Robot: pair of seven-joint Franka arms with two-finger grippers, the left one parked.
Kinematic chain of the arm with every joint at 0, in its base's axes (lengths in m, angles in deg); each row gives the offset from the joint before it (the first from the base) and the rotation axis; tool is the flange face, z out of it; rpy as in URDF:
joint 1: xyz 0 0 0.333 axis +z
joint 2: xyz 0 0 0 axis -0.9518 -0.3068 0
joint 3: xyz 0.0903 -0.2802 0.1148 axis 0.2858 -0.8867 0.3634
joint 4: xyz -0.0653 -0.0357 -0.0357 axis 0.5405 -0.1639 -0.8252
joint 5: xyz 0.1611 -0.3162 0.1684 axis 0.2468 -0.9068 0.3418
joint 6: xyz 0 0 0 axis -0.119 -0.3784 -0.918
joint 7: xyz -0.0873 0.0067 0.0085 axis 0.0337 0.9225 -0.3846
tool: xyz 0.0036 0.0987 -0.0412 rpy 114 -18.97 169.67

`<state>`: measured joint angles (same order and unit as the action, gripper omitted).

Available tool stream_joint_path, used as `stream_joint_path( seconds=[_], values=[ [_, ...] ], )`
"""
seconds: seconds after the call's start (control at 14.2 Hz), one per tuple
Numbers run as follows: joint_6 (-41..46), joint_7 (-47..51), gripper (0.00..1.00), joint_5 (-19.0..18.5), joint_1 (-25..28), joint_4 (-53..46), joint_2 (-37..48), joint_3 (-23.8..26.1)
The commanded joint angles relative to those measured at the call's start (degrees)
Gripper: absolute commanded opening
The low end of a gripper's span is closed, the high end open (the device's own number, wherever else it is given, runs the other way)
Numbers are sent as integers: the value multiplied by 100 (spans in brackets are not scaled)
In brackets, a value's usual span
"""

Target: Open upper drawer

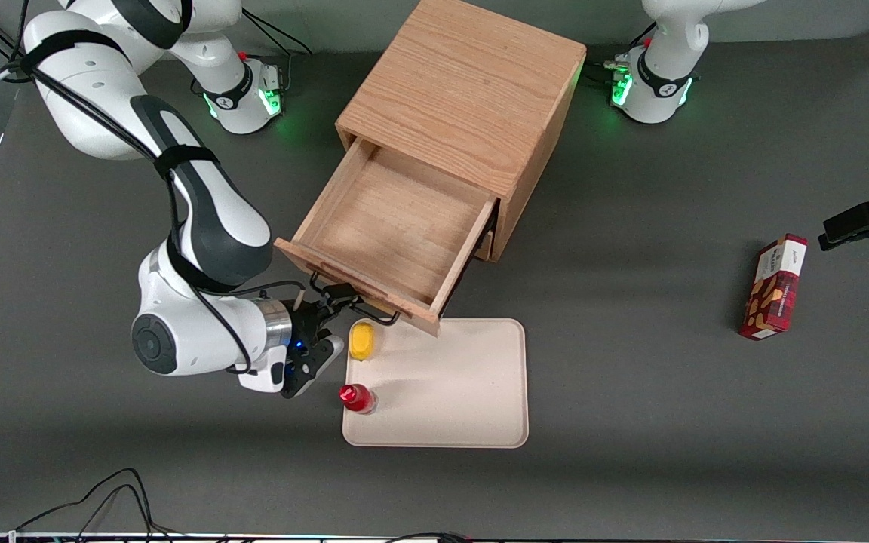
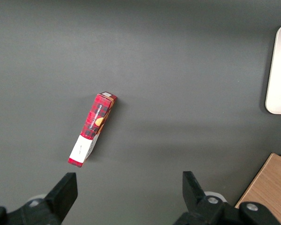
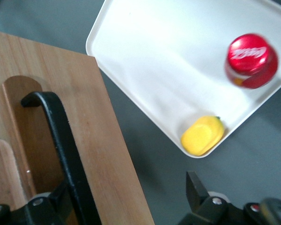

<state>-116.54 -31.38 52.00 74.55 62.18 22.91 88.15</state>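
Sitting nearest the front cam is the cream tray [image 1: 465,392], carrying a red bottle [image 1: 357,397] whose cap is showing white script (looks like the Coca-Cola logo in the wrist view, blurred) and a small yellow object [image 1: 361,340]. Hovering just beside the tray, toward the working arm's end of the table, is the gripper [image 1: 338,296], reaching to the front of the upper drawer [image 1: 397,226]. Its fingers are standing either side of the black wire handle [image 3: 61,140] at one end of it; one finger is pressing close against the bar, the other is standing apart from it, so the grip isn't fully closed. Projecting well out of the light oak cabinet [image 1: 465,98], the drawer is showing a bare wood floor and thin side walls, w/ its front edge overhanging the tray's corner. Lying toward the parked arm's end is a red tartan box [image 1: 774,286], its lettering too small to read.
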Motion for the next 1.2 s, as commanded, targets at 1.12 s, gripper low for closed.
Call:
stream_joint_path(
  seconds=[1.12],
  values=[
    [1864, 1106, 100, -1447, -110, -153, 3125, -320]
  ],
)
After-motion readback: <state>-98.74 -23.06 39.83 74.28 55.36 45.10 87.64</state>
